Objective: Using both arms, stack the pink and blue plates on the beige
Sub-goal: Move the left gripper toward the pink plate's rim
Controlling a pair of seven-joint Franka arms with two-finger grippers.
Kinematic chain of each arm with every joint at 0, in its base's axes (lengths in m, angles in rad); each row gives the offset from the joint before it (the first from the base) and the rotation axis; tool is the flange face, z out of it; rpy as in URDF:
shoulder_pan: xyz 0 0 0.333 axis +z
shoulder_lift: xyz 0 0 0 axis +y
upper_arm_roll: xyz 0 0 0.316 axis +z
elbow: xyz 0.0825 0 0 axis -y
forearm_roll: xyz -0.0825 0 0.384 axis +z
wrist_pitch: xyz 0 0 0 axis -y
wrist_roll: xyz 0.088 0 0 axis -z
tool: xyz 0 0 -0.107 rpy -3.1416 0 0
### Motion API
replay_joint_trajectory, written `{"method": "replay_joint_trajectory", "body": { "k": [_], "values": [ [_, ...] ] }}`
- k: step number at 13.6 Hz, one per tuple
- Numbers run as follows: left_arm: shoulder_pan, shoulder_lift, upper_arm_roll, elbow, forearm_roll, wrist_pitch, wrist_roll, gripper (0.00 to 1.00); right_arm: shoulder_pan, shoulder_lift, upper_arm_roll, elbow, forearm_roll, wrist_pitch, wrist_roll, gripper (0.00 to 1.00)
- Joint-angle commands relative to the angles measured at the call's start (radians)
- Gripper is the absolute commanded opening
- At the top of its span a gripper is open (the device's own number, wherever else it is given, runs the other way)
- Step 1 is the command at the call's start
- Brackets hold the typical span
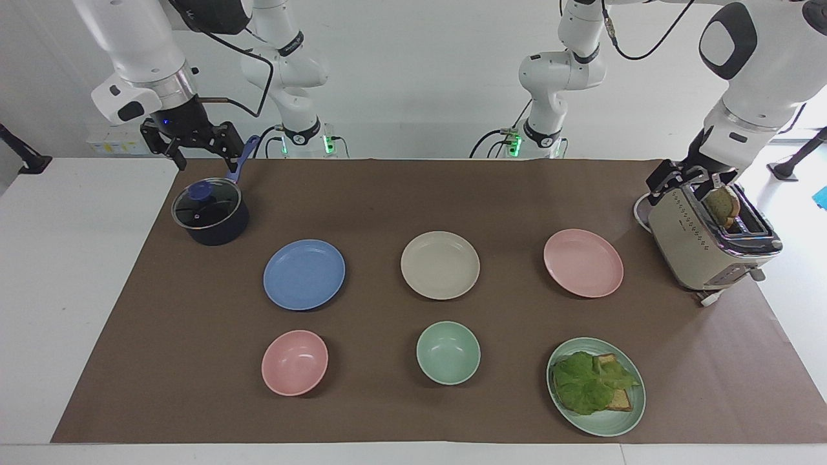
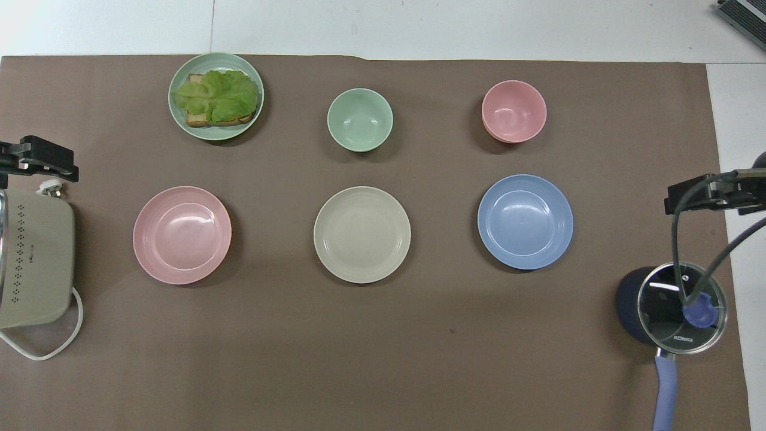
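Three equal plates lie in a row across the brown mat. The beige plate (image 1: 440, 265) (image 2: 362, 234) is in the middle and holds nothing. The blue plate (image 1: 303, 274) (image 2: 525, 221) lies beside it toward the right arm's end. The pink plate (image 1: 583, 263) (image 2: 182, 234) lies toward the left arm's end. My right gripper (image 1: 197, 152) (image 2: 709, 194) hangs open high up beside the pot, holding nothing. My left gripper (image 1: 685, 177) (image 2: 39, 160) hangs open high up beside the toaster, also holding nothing. Both are well away from the plates.
A dark pot with a glass lid (image 1: 210, 213) (image 2: 679, 308) and a toaster (image 1: 707, 242) (image 2: 33, 257) holding a bread slice (image 1: 722, 205) stand at the table's ends. Farther from the robots sit a pink bowl (image 1: 294, 362) (image 2: 514, 111), a green bowl (image 1: 448, 352) (image 2: 359, 119) and a green plate (image 1: 614, 423) (image 2: 176, 117) of lettuce toast.
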Motion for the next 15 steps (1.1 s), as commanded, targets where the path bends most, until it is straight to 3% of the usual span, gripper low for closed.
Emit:
{"method": "replay_joint_trajectory", "body": {
  "k": [1,9,11,15],
  "values": [
    [0.0,-0.009,-0.001,-0.001,0.014,-0.015,-0.001,1.0,-0.012,-0.007,0.003,0.002,0.026,-0.008,-0.014,1.0],
    [-0.019,-0.018,-0.011,-0.027,-0.018,-0.006,-0.009,1.0,-0.012,-0.005,0.004,0.004,0.024,-0.008,-0.015,1.0],
    [0.003,-0.065,-0.008,-0.142,-0.064,0.031,0.002,1.0,-0.012,-0.005,0.004,0.004,0.024,-0.008,-0.017,1.0],
    [0.006,-0.105,-0.006,-0.473,-0.064,0.331,0.037,1.0,-0.012,-0.005,0.004,0.004,0.026,-0.006,-0.017,1.0]
  ]
}}
